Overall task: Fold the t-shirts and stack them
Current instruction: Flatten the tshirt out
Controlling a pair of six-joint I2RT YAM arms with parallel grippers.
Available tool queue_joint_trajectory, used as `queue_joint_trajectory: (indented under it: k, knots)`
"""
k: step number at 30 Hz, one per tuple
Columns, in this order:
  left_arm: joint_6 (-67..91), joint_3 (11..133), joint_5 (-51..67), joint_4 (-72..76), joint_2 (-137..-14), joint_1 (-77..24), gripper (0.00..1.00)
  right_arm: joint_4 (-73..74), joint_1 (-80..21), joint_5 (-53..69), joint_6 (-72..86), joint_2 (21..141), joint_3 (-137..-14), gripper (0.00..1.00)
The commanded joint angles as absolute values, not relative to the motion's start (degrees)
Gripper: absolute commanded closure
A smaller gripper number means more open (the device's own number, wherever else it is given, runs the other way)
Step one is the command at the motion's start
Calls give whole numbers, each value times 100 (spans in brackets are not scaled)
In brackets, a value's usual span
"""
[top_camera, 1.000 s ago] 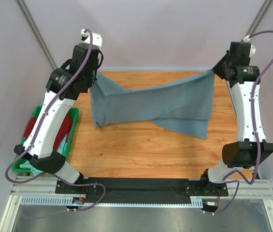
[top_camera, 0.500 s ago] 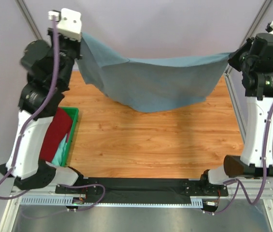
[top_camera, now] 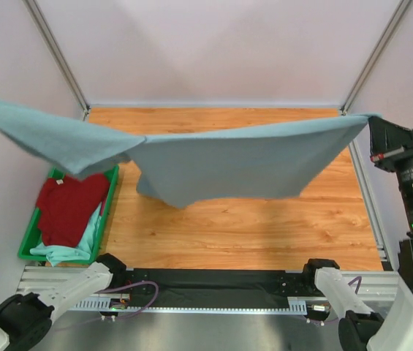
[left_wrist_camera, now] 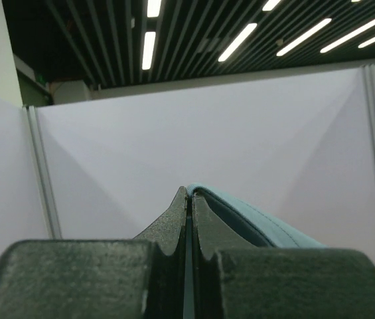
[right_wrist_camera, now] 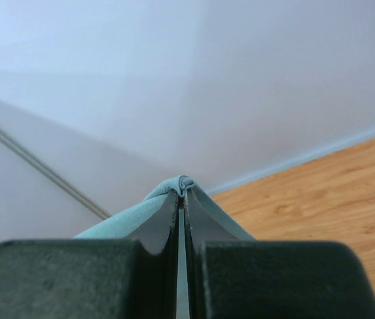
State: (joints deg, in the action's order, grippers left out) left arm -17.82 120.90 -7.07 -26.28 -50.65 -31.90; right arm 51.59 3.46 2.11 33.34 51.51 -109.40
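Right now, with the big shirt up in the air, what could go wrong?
1. The left claw and right claw each pinch just a thin bit of the shirt; it might slip and drop.
2. Its left side seems to hang above the bin, so it could land there, off the table.

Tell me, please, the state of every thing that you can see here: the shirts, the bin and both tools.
left tool, shut on an edge of the grey-blue t-shirt.
right tool, shut on another edge of it.
grey-blue t-shirt, unfolded, lifted in the air, stretched between both tools, sagging in the middle.
green bin, upright, holds two shirts.
dark red t-shirt, crumpled, on top in the bin.
mint-green t-shirt, crumpled, mostly under the red one.
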Motion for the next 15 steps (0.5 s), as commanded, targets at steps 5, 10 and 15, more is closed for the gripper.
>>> queue_joint_trajectory:
  k: [5, 10, 15]
  knots:
    - [-1458, 12120, -272, -2417, -5176, -3182, 100, 5194, 378, 545, 3691, 4957, -10785, 100]
    - [-1976, 11630, -1052, -2094, -5974, -3182, 100, 5125, 378, 334, 3665, 5360, -10267, 100]
    - [-2040, 10627, -1117, -1855, -6933, -2928, 100, 4422, 387, -287, 3445, 5686, -9091, 100]
